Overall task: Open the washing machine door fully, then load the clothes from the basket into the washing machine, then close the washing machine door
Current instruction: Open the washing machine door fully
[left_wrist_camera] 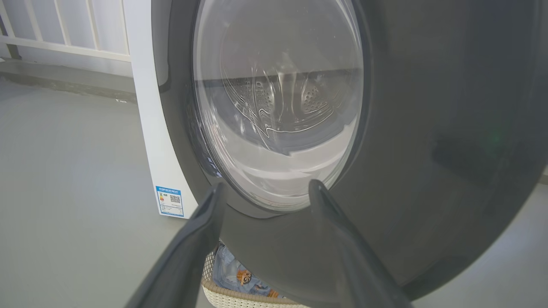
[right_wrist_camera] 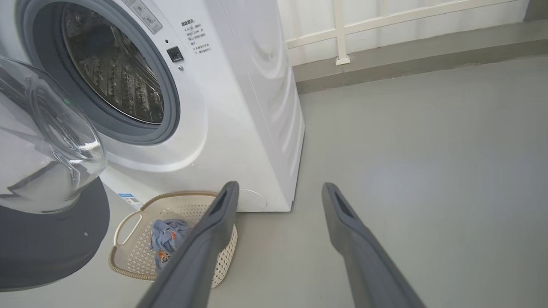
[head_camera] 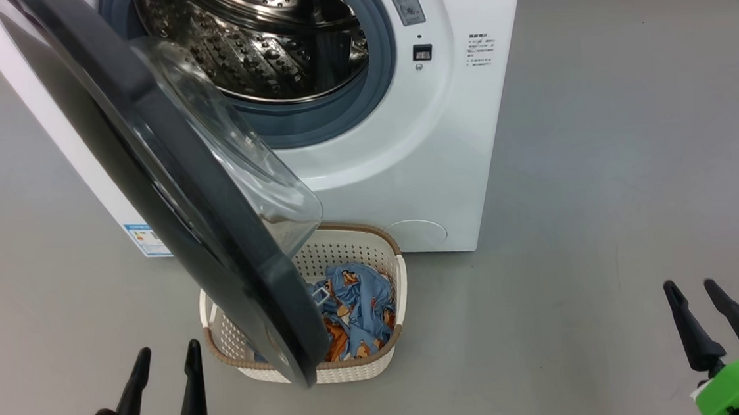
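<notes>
Glossy black rim and clear glass bowl: in the head view the washing machine door [head_camera: 163, 184] stands swung out over the basket [head_camera: 353, 234], hiding part of the clothes [head_camera: 358, 301] inside. The basket sits on the grey floor [head_camera: 607, 215] just in front of the washing machine [head_camera: 451, 161]. The left gripper [head_camera: 168, 347] and right gripper [head_camera: 689, 284] sit low, jaws wide, holding nothing.

Left wrist view — spread fingers [left_wrist_camera: 192, 239] face the door's outer side.

Right wrist view — spread fingers [right_wrist_camera: 355, 239] point at the floor beside the machine, with the steel drum [right_wrist_camera: 115, 72] exposed.
</notes>
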